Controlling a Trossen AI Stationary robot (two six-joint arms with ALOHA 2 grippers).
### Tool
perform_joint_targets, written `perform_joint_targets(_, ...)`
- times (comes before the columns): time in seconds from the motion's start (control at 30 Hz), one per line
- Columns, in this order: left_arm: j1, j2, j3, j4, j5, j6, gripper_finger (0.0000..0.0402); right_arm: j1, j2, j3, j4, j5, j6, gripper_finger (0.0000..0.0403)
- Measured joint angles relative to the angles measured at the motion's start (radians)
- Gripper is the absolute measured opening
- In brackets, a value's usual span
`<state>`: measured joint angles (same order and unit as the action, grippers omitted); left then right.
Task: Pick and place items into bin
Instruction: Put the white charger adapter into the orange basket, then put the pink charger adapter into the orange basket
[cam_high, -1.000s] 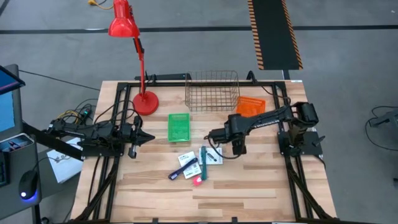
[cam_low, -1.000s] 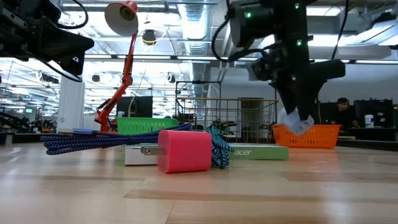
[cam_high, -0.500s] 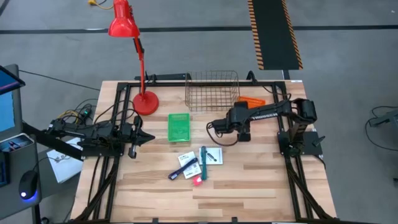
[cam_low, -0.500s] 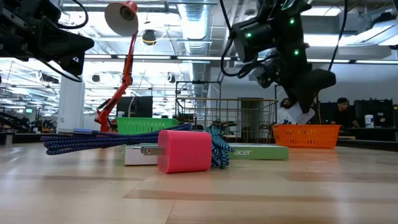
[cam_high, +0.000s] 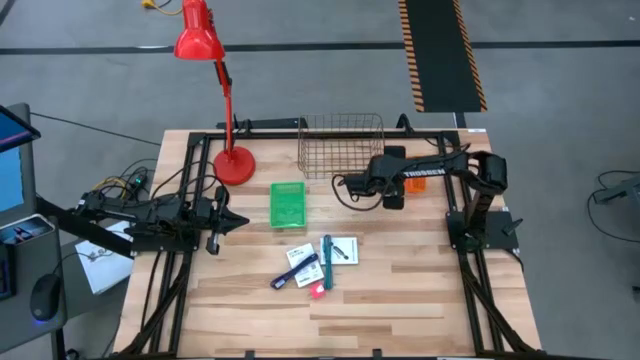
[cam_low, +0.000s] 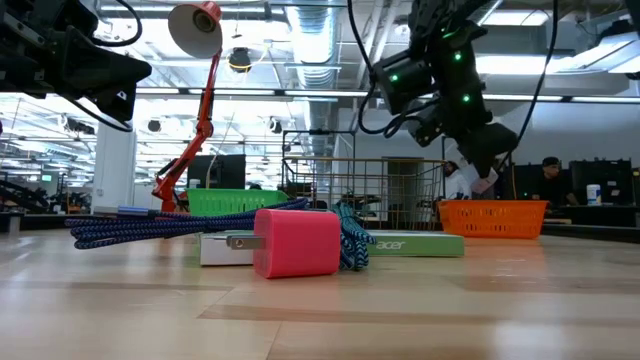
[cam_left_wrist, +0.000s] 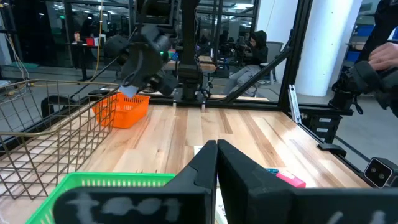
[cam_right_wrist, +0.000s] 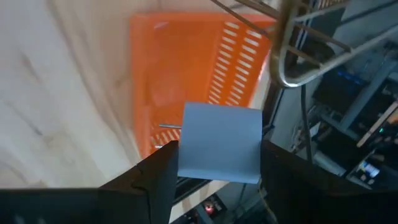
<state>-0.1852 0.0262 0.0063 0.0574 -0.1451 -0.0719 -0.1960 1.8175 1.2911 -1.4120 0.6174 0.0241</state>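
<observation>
My right gripper (cam_high: 392, 192) holds a pale white card (cam_right_wrist: 219, 140) and hovers over the orange slotted bin (cam_right_wrist: 186, 62), which stands at the table's far right (cam_high: 415, 166). In the low view the card (cam_low: 463, 180) hangs above that bin (cam_low: 495, 216). The other items lie flat mid-table: two white boxes (cam_high: 343, 249) (cam_high: 299, 256), a dark blue bundled cable, a teal bundled cable (cam_high: 327, 262) and a pink-red object (cam_high: 318, 290). My left gripper (cam_high: 232, 222) waits shut at the table's left, touching nothing. My right gripper pinches the card between its two fingers (cam_right_wrist: 158, 177), which stand at the card's two opposite side edges near its lower end (cam_right_wrist: 217, 171). The card is lifted clear of the table and sticks out past the fingertips, over the orange bin.
A wire basket (cam_high: 341, 145) stands at the far edge beside the orange bin. A green bin (cam_high: 288, 204) sits left of centre, and a red desk lamp's base (cam_high: 234, 164) at the far left. People show in the room beyond the table (cam_left_wrist: 252, 46).
My right gripper, carrying the card, has moved from above the items at mid-table toward the far right and a little upward, ending over the orange bin. It has kept its hold on the card. The other items have not moved.
</observation>
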Motion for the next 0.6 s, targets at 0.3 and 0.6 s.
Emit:
perform_joint_targets(0.3,0.000,0.000,0.000,0.000,0.000,0.000,0.0000,-0.027,0.000,0.000,0.001,0.014,0.029,0.0228)
perform_joint_targets(0.6,0.000,0.000,0.000,0.000,0.000,0.000,0.0000,0.001,0.000,0.000,0.001,0.013,0.034,0.0225)
